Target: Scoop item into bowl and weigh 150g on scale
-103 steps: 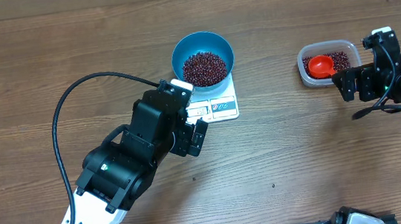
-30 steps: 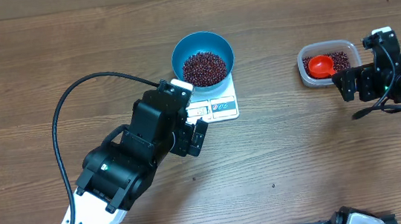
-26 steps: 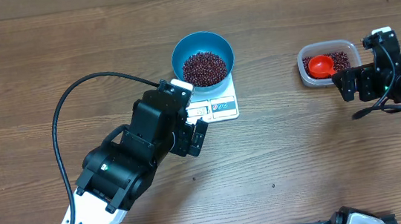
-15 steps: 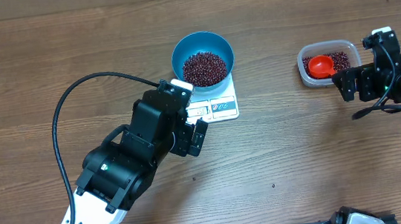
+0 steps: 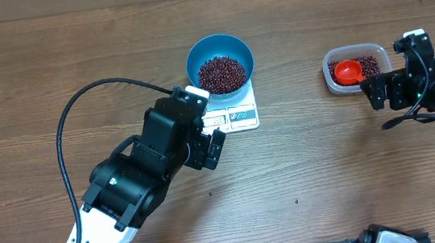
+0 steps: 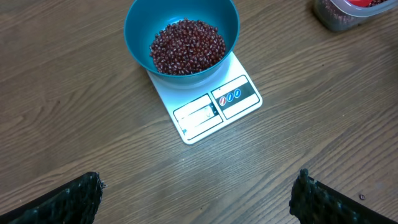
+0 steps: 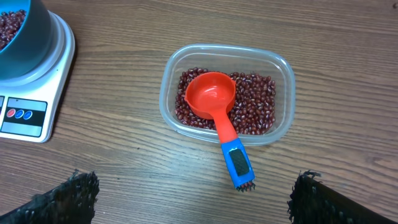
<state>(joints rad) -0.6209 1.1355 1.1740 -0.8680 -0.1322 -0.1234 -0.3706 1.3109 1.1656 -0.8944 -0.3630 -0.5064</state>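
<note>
While both arms are hanging above the wooden tabletop, nothing is being held. The left gripper is hovering nearer the front edge than the scale, its jaws standing spread wide with only bare wood between them.

Just beyond it, toward the middle of the far edge, the white kitchen scale is lying flat. The bright blue bowl is sitting on the scale's far half and is holding a heap of dark red-brown beans that is covering its bottom. On the scale's near strip, a pale display window is showing beside a dark label panel carrying one red and two blue round marks. Any print there is too small to read.

Well apart from the scale, toward the right edge, a clear rectangular plastic tub is holding more of the beans. A red scoop is resting cup-up on them, its blue-gripped handle sticking out over the tub's rim.

The right gripper is hanging just beside the tub, jaws spread wide and touching nothing.
</note>
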